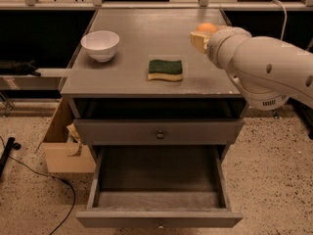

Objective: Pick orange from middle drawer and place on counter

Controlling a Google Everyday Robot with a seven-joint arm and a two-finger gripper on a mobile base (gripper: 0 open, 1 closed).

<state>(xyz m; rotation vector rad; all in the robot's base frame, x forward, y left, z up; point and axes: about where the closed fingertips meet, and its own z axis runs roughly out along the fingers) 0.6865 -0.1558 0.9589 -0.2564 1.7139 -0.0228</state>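
Note:
The orange (206, 27) is at the tip of my gripper (202, 34), over the right side of the counter (142, 38), near its far right edge. A pale finger (197, 41) shows just below and to the left of the fruit, and the gripper is shut on it. My white arm (259, 62) comes in from the right and hides the rest of the gripper. The middle drawer (159, 199) is pulled out at the bottom of the cabinet, and its grey floor is bare.
A white bowl (100, 45) stands on the counter's left side. A green sponge (166, 69) lies near its front middle. A shallower drawer front with a knob (160, 134) is closed above the open drawer. A cardboard box (61, 146) and a cable (44, 177) are on the floor at left.

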